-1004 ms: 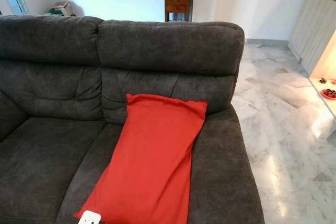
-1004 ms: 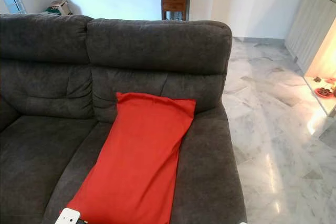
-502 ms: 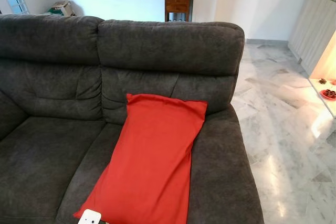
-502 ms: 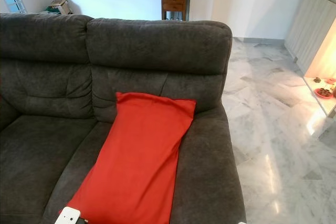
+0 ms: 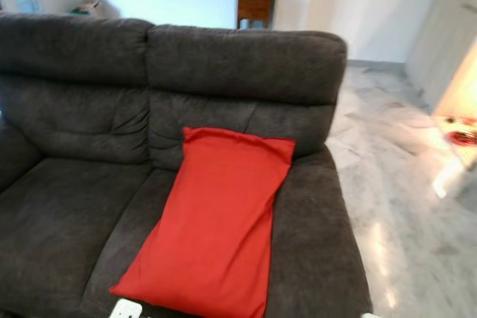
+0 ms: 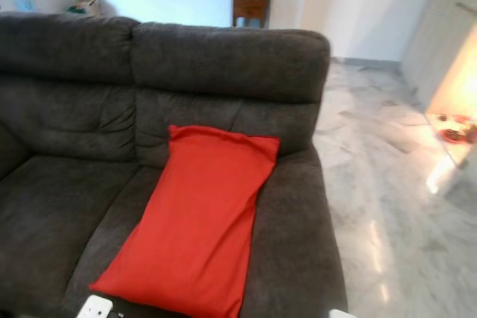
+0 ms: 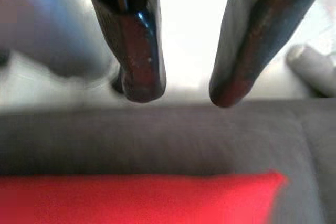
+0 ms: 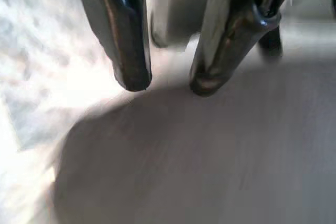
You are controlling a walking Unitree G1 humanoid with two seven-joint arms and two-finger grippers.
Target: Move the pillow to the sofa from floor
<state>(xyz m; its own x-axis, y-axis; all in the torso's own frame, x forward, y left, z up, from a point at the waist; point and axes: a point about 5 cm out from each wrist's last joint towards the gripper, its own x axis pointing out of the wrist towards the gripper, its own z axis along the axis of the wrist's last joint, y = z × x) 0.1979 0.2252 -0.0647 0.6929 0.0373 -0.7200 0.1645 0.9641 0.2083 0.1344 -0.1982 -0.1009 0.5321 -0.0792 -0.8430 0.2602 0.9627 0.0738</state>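
A long red pillow (image 5: 216, 221) lies on the right seat of the dark grey sofa (image 5: 238, 65), its top end leaning on the backrest. My left gripper (image 7: 181, 95) is open, fingers apart with nothing between them; the pillow's red edge (image 7: 136, 198) and grey sofa fabric lie beyond it. My right gripper (image 8: 165, 85) is open too, above grey sofa fabric and pale marble floor. A white part of my left arm (image 5: 125, 308) peeks in at the bottom edge of the head views.
Marble floor (image 5: 410, 184) stretches to the right of the sofa. A small wooden side table (image 5: 255, 7) with a brass bowl stands against the far wall behind the sofa. A low lit shelf with a red dish (image 5: 463, 138) is at far right.
The whole picture has shifted slightly and blurred, so the camera has moved; more of the pillow's lower end shows. The pillow stays where it was on the sofa.
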